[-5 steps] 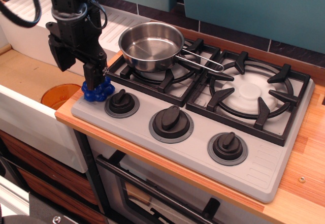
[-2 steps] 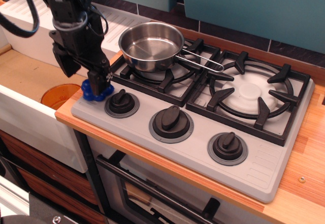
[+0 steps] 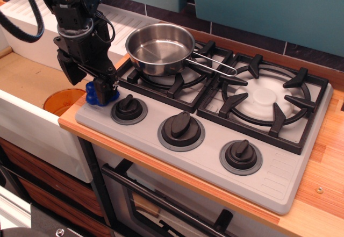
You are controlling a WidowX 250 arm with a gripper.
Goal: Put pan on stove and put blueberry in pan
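Steel pan (image 3: 160,48) sits empty on the stove (image 3: 215,124) upper left, while the hand (image 3: 102,89) pinches the blueberry (image 3: 95,94) at left.

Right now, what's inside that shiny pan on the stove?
Nothing shows inside the pan: only its bare steel bottom, with the near rim hiding a sliver. The blueberry sits outside, at the stove corner, under the claw.

Toy kitchen: grey two-burner stove (image 3: 215,135) set in wooden counter (image 3: 322,178), oven door (image 3: 161,205) below, sink (image 3: 32,86) beside.
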